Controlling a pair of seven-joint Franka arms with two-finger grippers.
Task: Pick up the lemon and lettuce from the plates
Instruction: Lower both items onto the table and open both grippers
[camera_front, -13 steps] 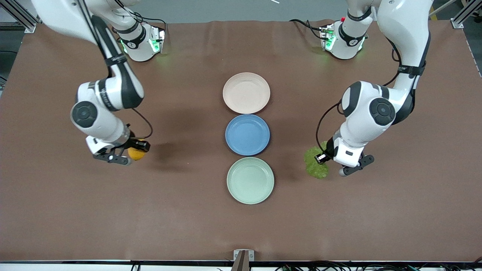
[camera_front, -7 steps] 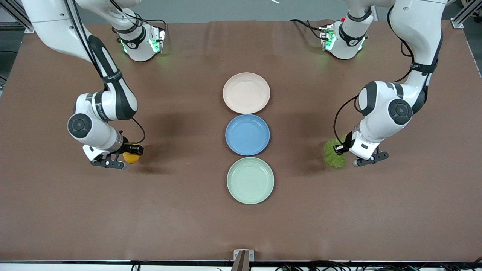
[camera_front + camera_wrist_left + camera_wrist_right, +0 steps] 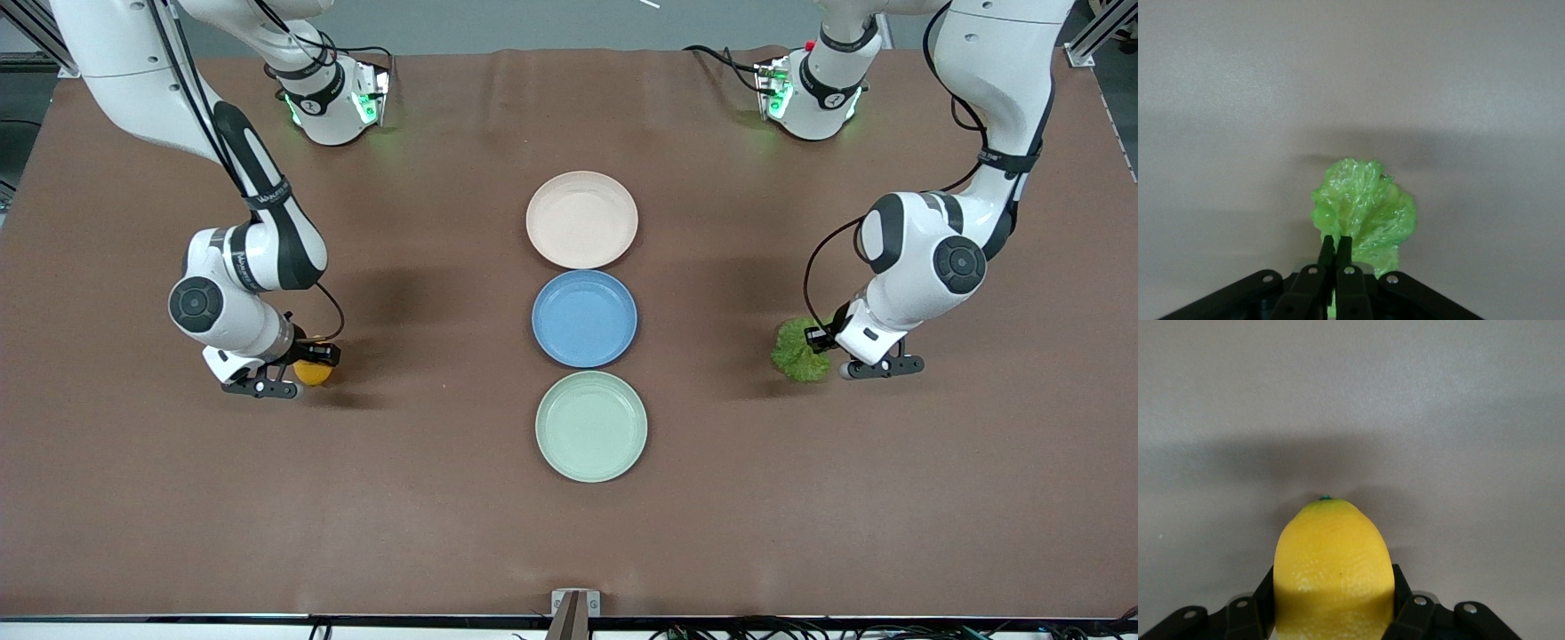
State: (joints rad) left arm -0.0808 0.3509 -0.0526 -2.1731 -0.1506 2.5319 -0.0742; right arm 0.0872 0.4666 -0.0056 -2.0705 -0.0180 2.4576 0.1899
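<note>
My right gripper [image 3: 298, 378] is shut on the yellow lemon [image 3: 313, 372], low over the brown table toward the right arm's end. In the right wrist view the lemon [image 3: 1333, 570] fills the space between the fingers [image 3: 1265, 590]. My left gripper [image 3: 831, 360] is shut on the crinkled green lettuce [image 3: 798, 351], low over the table toward the left arm's end. In the left wrist view the lettuce [image 3: 1365, 213] hangs from the closed fingertips [image 3: 1336, 245]. The beige-pink plate [image 3: 581, 220] and the mint green plate [image 3: 591, 427] lie bare in the middle.
A blue plate [image 3: 584, 318] lies between the two other plates. The brown table mat [image 3: 444, 498] spreads wide around them. Both arm bases stand along the edge farthest from the front camera.
Both arms have moved lower, the left one also outward from the plates. The lemon stayed over about the same spot, the lettuce went toward the left arm's end.
</note>
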